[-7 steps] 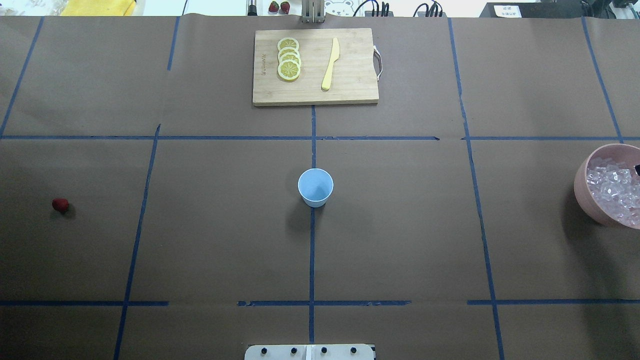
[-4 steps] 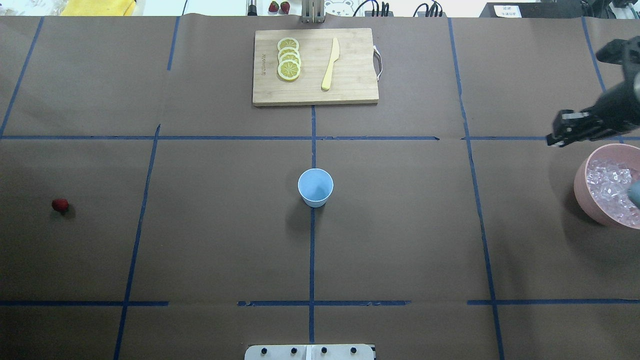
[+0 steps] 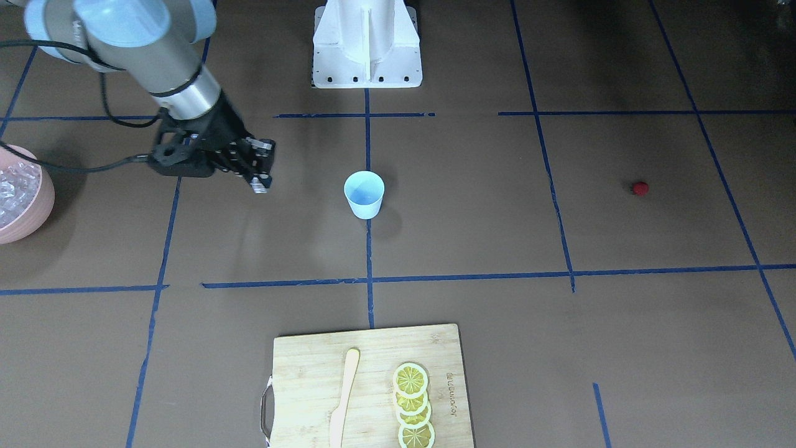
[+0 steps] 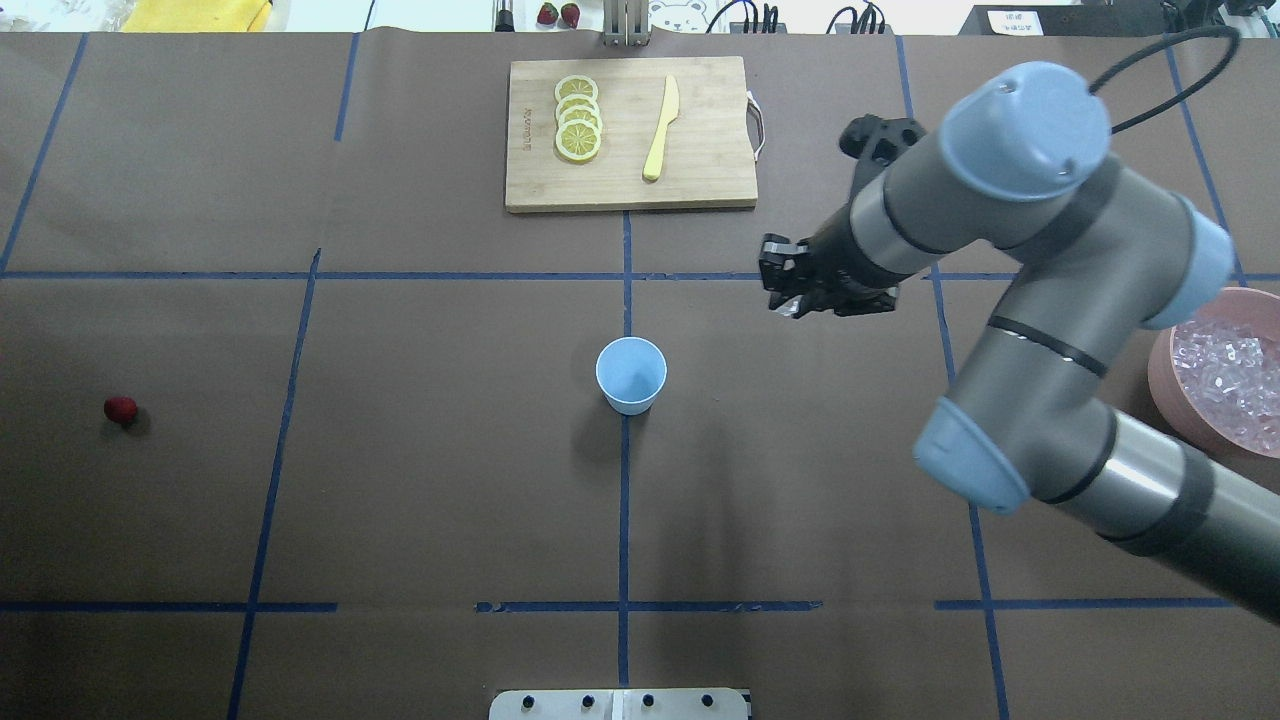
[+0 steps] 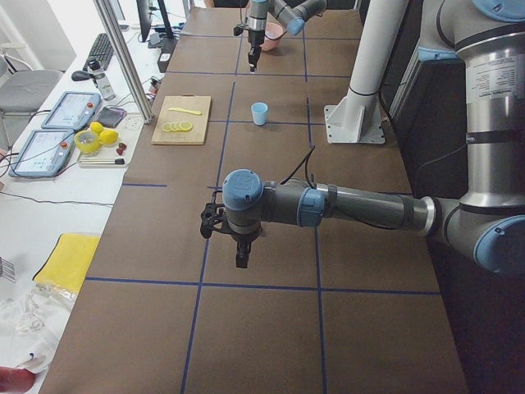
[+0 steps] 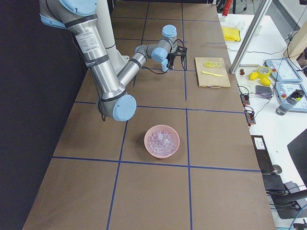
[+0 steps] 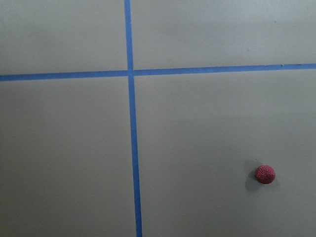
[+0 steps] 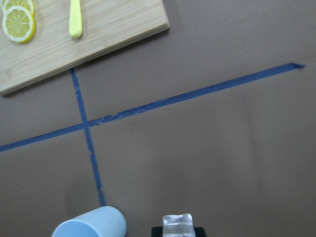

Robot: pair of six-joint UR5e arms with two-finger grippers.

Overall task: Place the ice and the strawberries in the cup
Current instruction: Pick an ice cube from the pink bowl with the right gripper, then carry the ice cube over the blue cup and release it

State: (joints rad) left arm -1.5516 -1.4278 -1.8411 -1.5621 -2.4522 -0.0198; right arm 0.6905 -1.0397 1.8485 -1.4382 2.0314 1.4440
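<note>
The light-blue cup stands upright at the table's middle, also in the front view. My right gripper hangs to the cup's right and a little behind it, apart from it. In the right wrist view it is shut on one clear ice cube, with the cup at the lower left. More ice fills the pink bowl at the right edge. The strawberry lies alone at the far left and shows in the left wrist view. My left gripper shows only in the left side view; I cannot tell its state.
A wooden cutting board lies at the back middle with lemon slices and a yellow knife. The right arm's wrist and forearm span the table's right half, passing left of the bowl and in front of it. Blue tape lines cross the brown paper.
The right arm has swept in from the right edge by the bowl leftward to near the cup. The cup and the strawberry have not moved.
</note>
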